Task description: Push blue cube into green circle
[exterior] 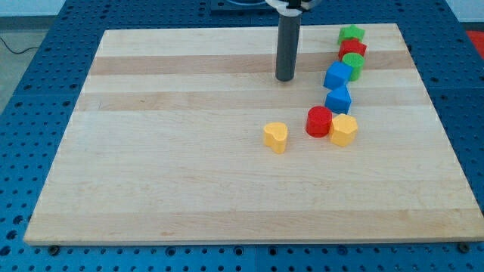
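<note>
Pale wood is what you are looking at across the whole board (pixel 189 174), which is lying on a blue perforated table (pixel 45 45). You are seeing my tip (pixel 285 78) resting on the board toward the view's top, just left of the blue cube (pixel 337 75) and apart from it; with a plain rod there are no jaws to spread or press together, and it is pinching nothing. Your blue cube is sitting touching the green circle (pixel 354 63) at its upper right. Above that the red block (pixel 352 49) and the green star (pixel 351 33) are lining up toward the view's top. Below the cube, a second blue block (pixel 338 99) is sitting, then the red cylinder (pixel 319 121) touching the yellow hexagon (pixel 344 130). You are finding the yellow heart (pixel 276 137) alone, left of the red cylinder
</note>
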Controlling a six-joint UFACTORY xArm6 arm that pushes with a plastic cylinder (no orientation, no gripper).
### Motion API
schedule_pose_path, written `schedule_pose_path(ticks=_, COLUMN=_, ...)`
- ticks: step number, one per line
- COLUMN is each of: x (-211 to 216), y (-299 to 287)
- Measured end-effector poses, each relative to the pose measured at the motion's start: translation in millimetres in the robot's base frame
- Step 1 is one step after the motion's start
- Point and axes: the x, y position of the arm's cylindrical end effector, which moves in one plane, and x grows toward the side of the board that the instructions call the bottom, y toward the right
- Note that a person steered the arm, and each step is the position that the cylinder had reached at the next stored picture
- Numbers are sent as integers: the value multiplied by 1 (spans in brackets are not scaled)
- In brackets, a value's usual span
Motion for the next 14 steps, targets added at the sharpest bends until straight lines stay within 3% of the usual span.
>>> schedule_pose_path(ticks=3, x=15, y=7)
schedule_pose_path(ticks=6, x=34, y=57)
schedule_pose_path(ticks=10, x=7, y=23)
schedule_pose_path(ticks=14, x=20, y=73)
